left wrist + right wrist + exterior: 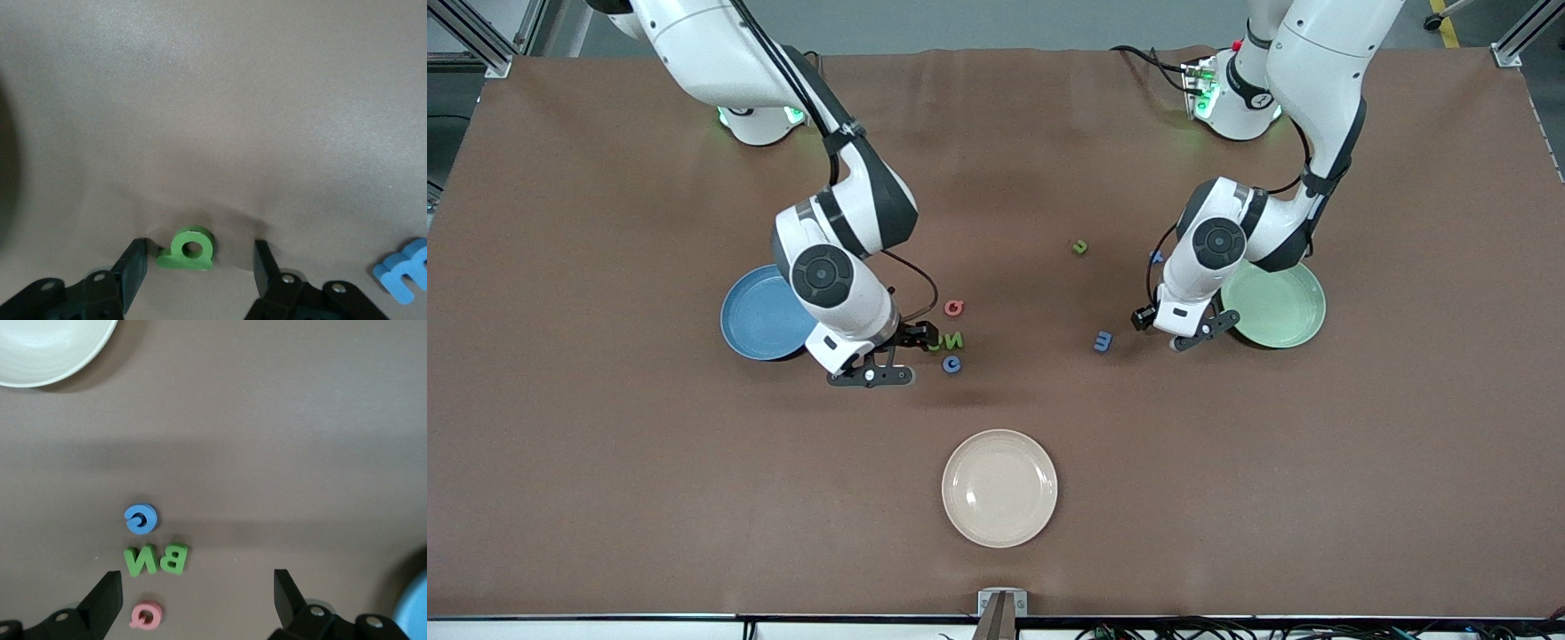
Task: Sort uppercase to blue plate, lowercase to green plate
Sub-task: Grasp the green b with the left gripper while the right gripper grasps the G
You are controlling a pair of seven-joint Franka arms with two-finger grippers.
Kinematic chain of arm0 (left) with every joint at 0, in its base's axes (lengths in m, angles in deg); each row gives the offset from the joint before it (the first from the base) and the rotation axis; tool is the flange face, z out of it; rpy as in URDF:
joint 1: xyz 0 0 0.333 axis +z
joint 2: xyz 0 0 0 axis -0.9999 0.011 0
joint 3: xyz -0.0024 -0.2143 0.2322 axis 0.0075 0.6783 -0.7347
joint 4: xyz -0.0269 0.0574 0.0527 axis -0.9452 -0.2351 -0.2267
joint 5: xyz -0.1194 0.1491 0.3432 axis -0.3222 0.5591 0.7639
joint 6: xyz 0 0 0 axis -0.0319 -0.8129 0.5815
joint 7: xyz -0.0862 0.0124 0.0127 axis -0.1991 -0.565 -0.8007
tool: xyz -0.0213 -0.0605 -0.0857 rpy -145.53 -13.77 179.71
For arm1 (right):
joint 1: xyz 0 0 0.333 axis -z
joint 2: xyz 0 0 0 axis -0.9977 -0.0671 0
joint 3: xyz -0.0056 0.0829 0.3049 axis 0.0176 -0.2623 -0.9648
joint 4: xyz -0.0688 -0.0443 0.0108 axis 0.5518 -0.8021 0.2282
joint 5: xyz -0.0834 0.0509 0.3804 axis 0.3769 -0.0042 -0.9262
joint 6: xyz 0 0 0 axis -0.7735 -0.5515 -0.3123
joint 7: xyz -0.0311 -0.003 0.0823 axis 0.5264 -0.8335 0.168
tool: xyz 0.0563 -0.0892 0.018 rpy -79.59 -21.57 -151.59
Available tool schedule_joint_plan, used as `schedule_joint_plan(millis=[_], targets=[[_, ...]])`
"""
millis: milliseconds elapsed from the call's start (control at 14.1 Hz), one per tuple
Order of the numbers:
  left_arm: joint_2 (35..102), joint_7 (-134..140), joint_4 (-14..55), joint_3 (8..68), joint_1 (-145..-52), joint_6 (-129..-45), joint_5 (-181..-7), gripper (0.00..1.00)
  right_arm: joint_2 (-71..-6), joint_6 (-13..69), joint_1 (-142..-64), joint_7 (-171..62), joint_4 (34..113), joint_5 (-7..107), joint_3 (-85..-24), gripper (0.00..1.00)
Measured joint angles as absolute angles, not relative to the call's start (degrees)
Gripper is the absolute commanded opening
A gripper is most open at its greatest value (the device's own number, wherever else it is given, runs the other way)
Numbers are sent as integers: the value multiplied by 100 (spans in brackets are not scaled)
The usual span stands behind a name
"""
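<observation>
Brown tabletop: left gripper [193, 267], fingers part-spread, straddles the green bowl letter [189, 249] untouched; right gripper [198, 600] hovers wide by the blue plate [760, 313].

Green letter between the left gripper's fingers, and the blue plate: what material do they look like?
Green letter: likely foam, matte, with thick, flat-cut, soft-looking edges. It lies on the table between the left gripper's open fingers.

Blue plate: probably glazed ceramic or hard plastic; the glossy surface and smooth raised rim leave it open.

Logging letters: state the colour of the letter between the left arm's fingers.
Green; the letter with a round bowl shows best in the left wrist view.
</observation>
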State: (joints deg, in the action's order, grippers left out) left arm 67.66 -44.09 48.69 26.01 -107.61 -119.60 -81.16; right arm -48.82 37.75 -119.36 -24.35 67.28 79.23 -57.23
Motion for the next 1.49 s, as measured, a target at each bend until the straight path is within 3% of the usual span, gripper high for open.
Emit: schedule_joint_plan(millis=[638, 992, 1134, 1346, 1488], targets=[[6735, -4412, 4863, 2610, -10761, -12011, -8115, 30, -5485, 4544, -12188, -2258, 6671, 7927, -5703, 100], [6716, -4412, 4862, 2610, -10761, -12016, -8115, 22, -5987, 4693, -12431, -1701, 6263, 7928, -5702, 99], [6681, -4412, 4828, 2604, -10754, -12012, -8115, 22, -6119, 4705, -12482, -1623, 6135, 7932, -5692, 93], [6398, -4253, 4737, 2592, -10726, -11457, -8115, 20, -6178, 4726, -12493, -1593, 6061, 7958, -5679, 68], [6032, -3907, 4695, 2577, -10653, -10846, -8113, 19, -6203, 4727, -12493, -1585, 6053, 8053, -5668, 63]])
